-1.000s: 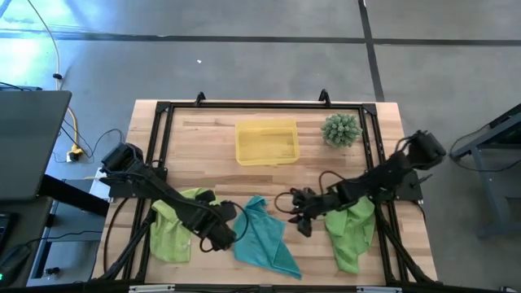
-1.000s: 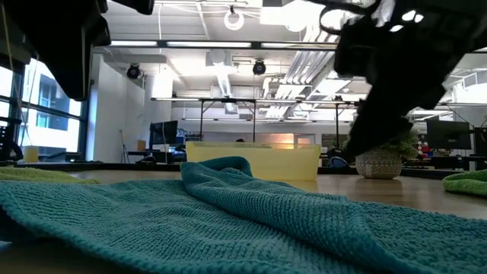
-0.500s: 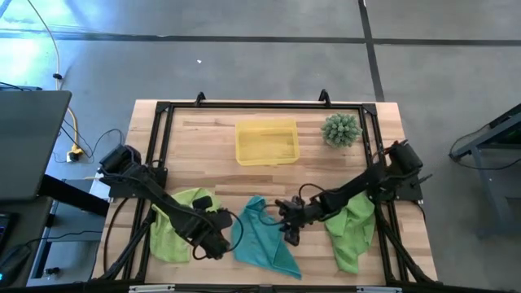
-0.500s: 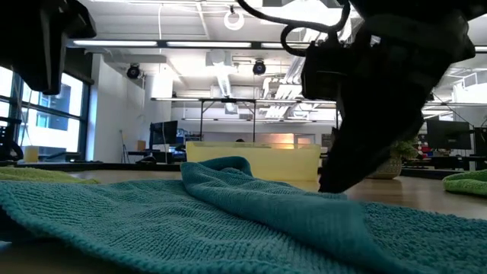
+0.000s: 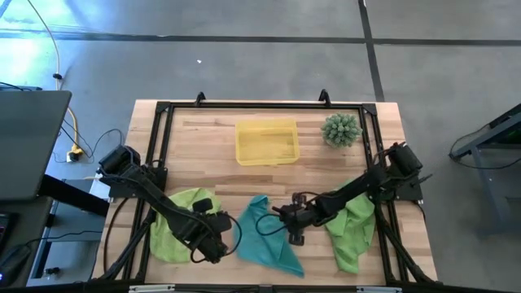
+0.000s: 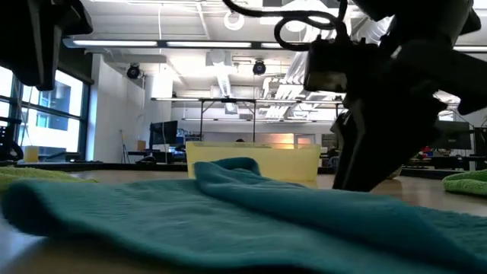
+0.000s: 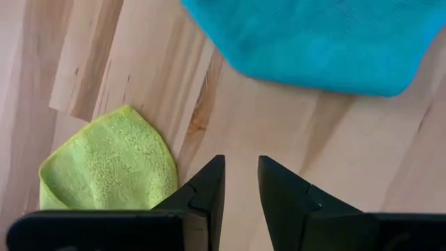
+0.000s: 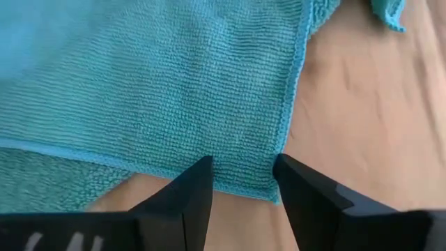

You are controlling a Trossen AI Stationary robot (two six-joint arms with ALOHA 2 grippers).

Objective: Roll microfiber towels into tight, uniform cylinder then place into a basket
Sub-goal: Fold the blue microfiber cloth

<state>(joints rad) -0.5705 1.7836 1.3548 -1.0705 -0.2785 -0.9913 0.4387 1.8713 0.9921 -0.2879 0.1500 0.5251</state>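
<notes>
Near tabletop's (image 5: 203, 138) front edge, teal towel (image 5: 264, 236) lies crumpled, no clear long axis; yellow basket (image 5: 266, 142) holds nothing visible. Left tool (image 7: 240, 185) slightly parted, empty; right tool (image 8: 240, 183) spread over towel edge.

The left hand (image 5: 213, 247) and right hand (image 5: 295, 230) flank the teal towel (image 5: 264, 238), with 1 lime-green towel (image 5: 172, 228) behind each hand.

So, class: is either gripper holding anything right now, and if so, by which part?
Nothing is held. The left gripper is open over bare table. The right gripper is open, straddling the teal towel's corner edge, not clamped.
</notes>
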